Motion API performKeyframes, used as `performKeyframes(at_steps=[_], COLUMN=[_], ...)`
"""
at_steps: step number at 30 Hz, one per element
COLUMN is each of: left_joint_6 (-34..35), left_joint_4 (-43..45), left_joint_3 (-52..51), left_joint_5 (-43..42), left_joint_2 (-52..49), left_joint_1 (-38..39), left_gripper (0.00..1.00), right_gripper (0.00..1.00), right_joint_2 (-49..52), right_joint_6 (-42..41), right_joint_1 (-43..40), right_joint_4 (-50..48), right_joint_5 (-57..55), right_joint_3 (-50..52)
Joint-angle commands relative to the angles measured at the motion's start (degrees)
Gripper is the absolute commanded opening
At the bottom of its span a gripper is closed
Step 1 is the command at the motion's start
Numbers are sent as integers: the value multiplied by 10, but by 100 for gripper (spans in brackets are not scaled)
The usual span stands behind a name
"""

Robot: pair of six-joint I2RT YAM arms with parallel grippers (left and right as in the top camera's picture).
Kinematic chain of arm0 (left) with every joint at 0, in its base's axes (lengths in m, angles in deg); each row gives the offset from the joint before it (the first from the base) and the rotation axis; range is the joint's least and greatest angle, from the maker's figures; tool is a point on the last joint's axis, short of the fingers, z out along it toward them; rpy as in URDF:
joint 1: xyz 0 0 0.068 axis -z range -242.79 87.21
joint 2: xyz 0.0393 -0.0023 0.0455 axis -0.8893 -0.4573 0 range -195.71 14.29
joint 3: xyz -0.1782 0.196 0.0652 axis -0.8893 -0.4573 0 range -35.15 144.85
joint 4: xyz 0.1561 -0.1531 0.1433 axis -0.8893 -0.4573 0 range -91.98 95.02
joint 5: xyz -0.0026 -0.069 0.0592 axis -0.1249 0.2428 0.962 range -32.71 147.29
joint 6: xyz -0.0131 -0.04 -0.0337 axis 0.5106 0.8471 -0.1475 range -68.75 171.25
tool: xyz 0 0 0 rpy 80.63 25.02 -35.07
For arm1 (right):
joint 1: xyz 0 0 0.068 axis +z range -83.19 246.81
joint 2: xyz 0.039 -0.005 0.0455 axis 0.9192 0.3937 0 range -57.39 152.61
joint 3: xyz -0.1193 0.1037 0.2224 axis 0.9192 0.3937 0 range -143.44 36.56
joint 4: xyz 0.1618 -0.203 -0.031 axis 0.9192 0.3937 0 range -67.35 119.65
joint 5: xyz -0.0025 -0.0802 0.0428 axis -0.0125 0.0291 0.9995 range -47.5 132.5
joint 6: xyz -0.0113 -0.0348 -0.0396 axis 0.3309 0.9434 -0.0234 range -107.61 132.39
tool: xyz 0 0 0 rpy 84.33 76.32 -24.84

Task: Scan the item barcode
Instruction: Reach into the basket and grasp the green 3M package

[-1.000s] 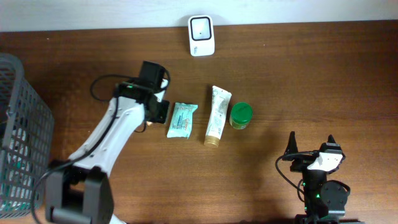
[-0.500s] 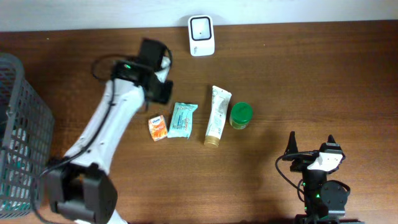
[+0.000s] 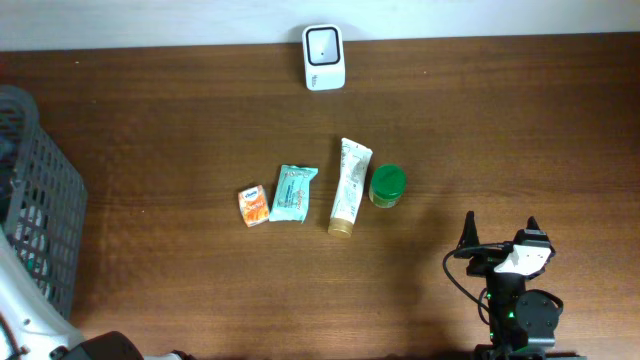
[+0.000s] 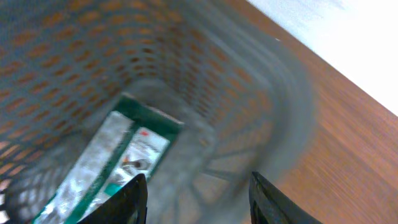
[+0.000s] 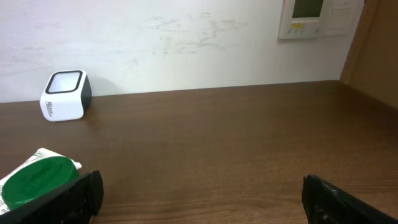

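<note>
Four items lie in a row mid-table: a small orange pack (image 3: pixel 253 206), a teal packet (image 3: pixel 293 192), a white tube (image 3: pixel 349 184) and a green-lidded jar (image 3: pixel 387 185). The white barcode scanner (image 3: pixel 324 57) stands at the far edge and also shows in the right wrist view (image 5: pixel 65 95). My left gripper (image 4: pixel 199 200) hangs open over the grey mesh basket (image 4: pixel 74 74), nothing between its fingers. A green and silver package (image 4: pixel 121 162) lies in the basket. My right gripper (image 3: pixel 500 236) rests open at the near right, empty.
The basket (image 3: pixel 45 215) takes up the table's left edge. Only a white link (image 3: pixel 18 300) of my left arm shows overhead, at the lower left. The jar's green lid (image 5: pixel 38 180) sits at the lower left of my right gripper's view.
My left gripper moved away from the orange pack on the table beside the teal packet. The left arm then swung far left over the basket. The right arm has not moved.
</note>
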Motion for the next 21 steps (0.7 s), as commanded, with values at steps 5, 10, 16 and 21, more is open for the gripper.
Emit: performKeyframes(at_steps=[5, 10, 16, 21], left_joint_6=[-9, -179, -241, -267], left_joint_4=[3, 16, 20, 18], left_joint_3=[-9, -60, -80, -85], left_joint_5=[0, -2, -41, -41], left_joint_2=[-83, -173, -251, -309], left_joint_1=[-127, -133, -133, -133], left_gripper=[50, 50, 76, 79], right_gripper=[98, 98, 98, 99], right_joint_2=[-4, -4, -4, -4], right_joint_6=[2, 2, 2, 2], right_joint_1=[-2, -2, -2, -2], right_joint_4=[1, 1, 1, 1], right_joint_5=[-3, -3, -3, -3], right_joint_3=[4, 4, 4, 4])
